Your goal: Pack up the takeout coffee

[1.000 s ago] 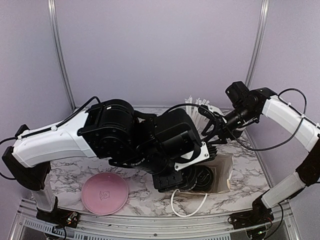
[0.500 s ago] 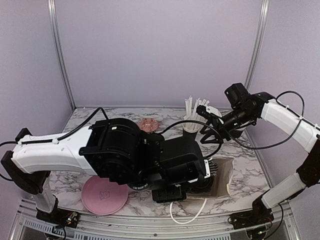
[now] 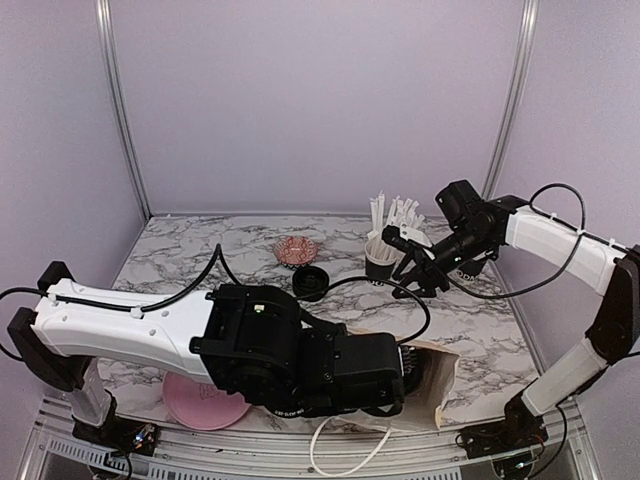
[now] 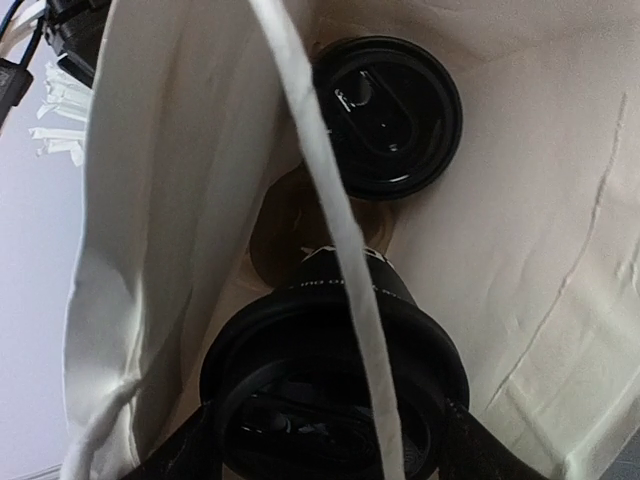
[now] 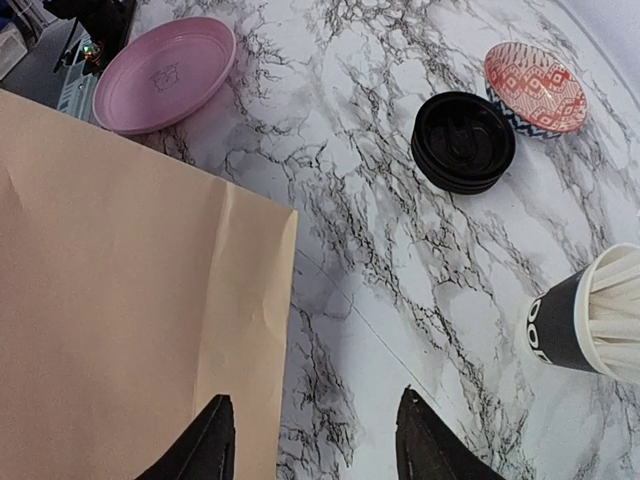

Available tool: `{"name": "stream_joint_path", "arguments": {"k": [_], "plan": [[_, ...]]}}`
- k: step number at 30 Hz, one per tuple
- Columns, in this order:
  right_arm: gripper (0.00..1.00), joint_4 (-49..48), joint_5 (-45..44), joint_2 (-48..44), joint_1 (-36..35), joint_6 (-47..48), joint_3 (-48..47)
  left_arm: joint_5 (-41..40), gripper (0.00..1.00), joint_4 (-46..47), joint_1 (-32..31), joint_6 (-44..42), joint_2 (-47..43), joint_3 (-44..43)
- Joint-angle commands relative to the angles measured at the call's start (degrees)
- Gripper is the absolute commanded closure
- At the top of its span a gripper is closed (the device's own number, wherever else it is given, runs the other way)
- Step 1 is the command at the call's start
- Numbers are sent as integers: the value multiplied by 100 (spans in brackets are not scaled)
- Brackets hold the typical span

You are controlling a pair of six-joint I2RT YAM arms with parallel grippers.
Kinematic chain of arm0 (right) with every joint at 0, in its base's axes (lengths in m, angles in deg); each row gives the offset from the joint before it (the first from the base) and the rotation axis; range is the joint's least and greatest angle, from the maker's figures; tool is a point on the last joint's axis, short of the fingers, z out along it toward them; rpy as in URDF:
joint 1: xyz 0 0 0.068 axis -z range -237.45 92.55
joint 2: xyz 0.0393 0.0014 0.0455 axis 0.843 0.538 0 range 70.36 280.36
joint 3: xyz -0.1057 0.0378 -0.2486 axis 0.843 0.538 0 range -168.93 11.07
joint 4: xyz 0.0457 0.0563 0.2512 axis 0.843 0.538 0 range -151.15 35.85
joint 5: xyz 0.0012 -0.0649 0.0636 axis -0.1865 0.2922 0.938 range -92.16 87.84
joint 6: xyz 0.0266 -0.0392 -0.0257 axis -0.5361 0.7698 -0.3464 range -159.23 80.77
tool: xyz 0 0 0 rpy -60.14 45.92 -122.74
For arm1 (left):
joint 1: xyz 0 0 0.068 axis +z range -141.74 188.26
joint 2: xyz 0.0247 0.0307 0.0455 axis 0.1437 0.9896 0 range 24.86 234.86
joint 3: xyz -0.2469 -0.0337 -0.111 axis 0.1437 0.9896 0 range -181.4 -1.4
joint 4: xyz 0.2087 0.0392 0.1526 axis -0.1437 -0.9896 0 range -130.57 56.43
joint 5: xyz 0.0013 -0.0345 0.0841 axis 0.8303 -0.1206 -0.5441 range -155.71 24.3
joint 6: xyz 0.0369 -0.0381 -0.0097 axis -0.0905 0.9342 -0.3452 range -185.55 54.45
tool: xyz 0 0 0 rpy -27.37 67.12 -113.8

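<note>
- The left gripper (image 4: 330, 462) is down inside the cream paper bag (image 4: 150, 200). Its two dark fingers (image 4: 190, 452) press against opposite sides of a lidded black coffee cup (image 4: 335, 390) at the bottom of the wrist view, so the jaws stand wide and grip that cup.
- A second lidded coffee cup (image 4: 385, 115) stands deeper in the bag, at upper centre. It is apart from the held cup, with a brown surface showing between them.
- The bag's white cord handle (image 4: 330, 200) crosses in front of both cups.
- From overhead, the bag sits right of centre near the bottom edge of the marble table (image 3: 180, 260), with the left arm covering most of its mouth.
- The right gripper (image 5: 315, 445) hovers at the upper right over the table, fingers partly apart with nothing between them.
- Outside the bag are a black cup packed with white straws (image 5: 580, 320), a stack of black lids (image 5: 463, 140), a red-patterned dish (image 5: 535, 85) and a pink plate (image 5: 165, 72).
</note>
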Motion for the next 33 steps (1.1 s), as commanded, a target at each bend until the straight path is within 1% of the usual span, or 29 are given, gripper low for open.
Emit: {"name": "stream_joint_path", "arguments": {"k": [1, 7, 12, 19, 26, 33], "plan": [[47, -298, -96, 143, -43, -104, 43, -654, 48, 243, -11, 0, 16, 10], [47, -849, -341, 333, -38, -288, 359, -858, 50, 682, -13, -219, -57, 90], [47, -1225, -390, 699, -43, -345, 581, -877, 50, 1029, -15, -387, -113, 395], [48, -1554, -400, 1021, -168, -299, 814, -853, 49, 1222, -8, -430, -208, 653], [48, -1819, -436, 1152, -461, -331, 1132, -808, 51, 1872, 22, -593, -525, 1483], [48, -1995, -396, 1334, -474, -363, 1233, -948, 51, 2387, 118, -794, -687, 1952]]}}
